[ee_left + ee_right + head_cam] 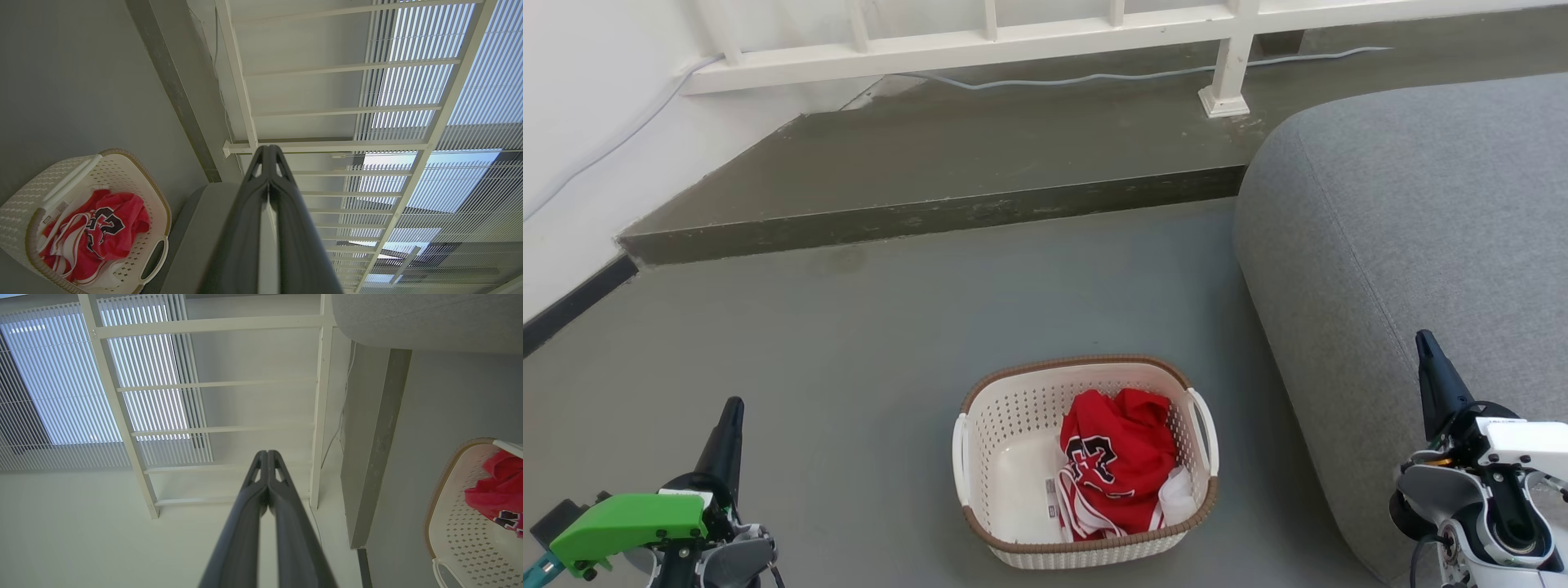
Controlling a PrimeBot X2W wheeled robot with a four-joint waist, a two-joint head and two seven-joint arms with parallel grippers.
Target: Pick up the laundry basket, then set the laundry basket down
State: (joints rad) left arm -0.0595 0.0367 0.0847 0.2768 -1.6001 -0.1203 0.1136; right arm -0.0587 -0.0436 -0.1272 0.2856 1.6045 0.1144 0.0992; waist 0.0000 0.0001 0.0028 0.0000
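The laundry basket (1013,457) stands on the grey floor, cream-white with perforated walls, a brown woven-look rim and a white loop handle on each side. A red jersey (1119,457) lies crumpled in its right half. My left gripper (733,406) is shut and holds nothing, well to the basket's left. My right gripper (1423,339) is also shut and bare, off to the basket's right in front of the sofa. The left wrist view shows the basket (24,204) at lower left beyond the shut gripper (268,149). The right wrist view catches the basket (457,522) at its right edge, apart from the shut gripper (267,452).
A grey sofa (1421,229) bulges close to the basket's right side. A raised concrete step (931,216) runs across behind, topped by a white railing (980,45) with a cable (1094,78) along it. A white wall (572,122) closes the left.
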